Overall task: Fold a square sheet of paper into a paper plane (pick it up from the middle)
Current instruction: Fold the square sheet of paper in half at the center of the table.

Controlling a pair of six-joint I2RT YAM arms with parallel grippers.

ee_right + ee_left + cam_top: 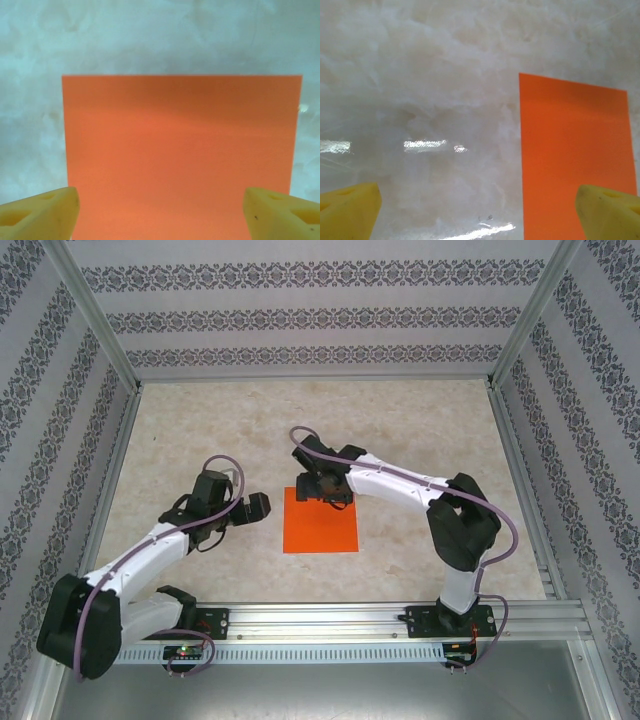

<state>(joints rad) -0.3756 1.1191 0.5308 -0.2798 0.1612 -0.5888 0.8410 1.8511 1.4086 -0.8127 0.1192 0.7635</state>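
Sheet of paper [320, 521] is noted flat and uncreased on the table [420, 430]. Right gripper [160, 212] is spread wide with nothing gripped, the sheet below and ahead, between its fingers. Left gripper [480, 215] is fully spread and empty, the sheet's edge beneath one fingertip. Pickup and all folds are judged outstanding.

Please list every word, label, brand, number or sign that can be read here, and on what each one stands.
None can be read. The bright orange square sheet of paper is blank, the pale marbled table bears no writing, and the patterned walls show only ornament. Any marking on the small parts along the metal rail is too small to tell.
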